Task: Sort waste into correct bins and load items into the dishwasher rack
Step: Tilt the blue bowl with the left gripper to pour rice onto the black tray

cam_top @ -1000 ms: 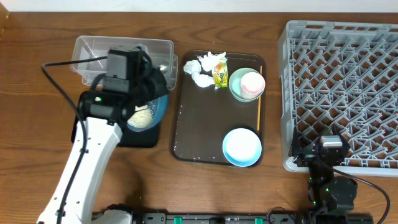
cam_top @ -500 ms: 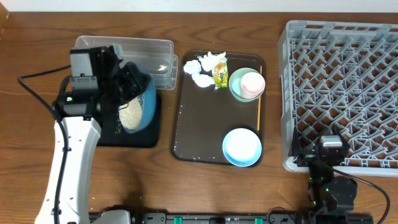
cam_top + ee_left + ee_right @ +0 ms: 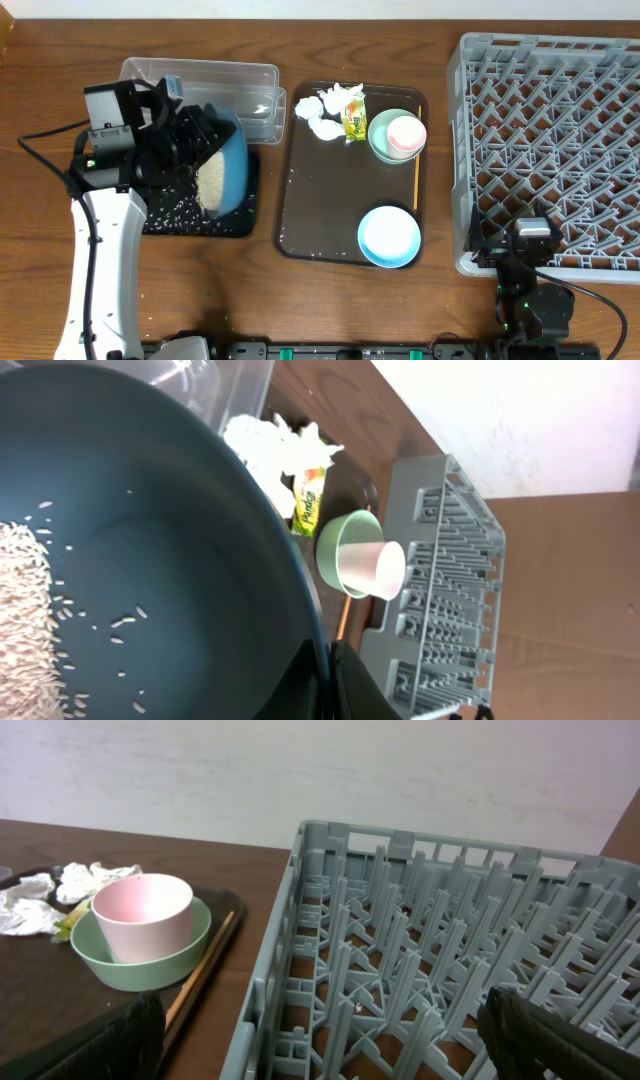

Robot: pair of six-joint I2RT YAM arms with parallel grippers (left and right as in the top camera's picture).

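my left gripper point(image 3: 192, 148) was clamped on the rim of the large dark-blue bowl point(image 3: 232, 165). the bowl was tipped steeply over the black tray point(image 3: 238, 222).

overhead view only:
- the rice point(image 3: 210, 180) lay heaped against the low side of the bowl.
- loose grains were scattered over the floor of the black tray.
- the clear tub point(image 3: 200, 75) stood just beyond the black tray.
- the light-blue bowl point(image 3: 389, 237) sat at the near end of the brown tray point(image 3: 315, 210).
- my right gripper point(image 3: 528, 240) was parked at the near corner of the dishwasher rack point(image 3: 560, 120).

left wrist view only:
- the inside of the bowl filled the left half of the frame, with stray grains clinging to its wall above the heap.
- two dark fingers pinched the rim at the bottom edge.

right wrist view only:
- my right fingers point(image 3: 560, 1035) stood wide apart at the lower corners, holding nothing.
- the pink cup point(image 3: 142, 915) sat upright inside the mint-green bowl point(image 3: 100, 955).
- the stick point(image 3: 200, 982) lay just beside that bowl, along the tray edge nearest the rack.

both wrist views and the overhead view showed the tissues point(image 3: 320, 108) at the far end of the brown tray. the wrapper point(image 3: 353, 120) lay between the tissues and the mint-green bowl.
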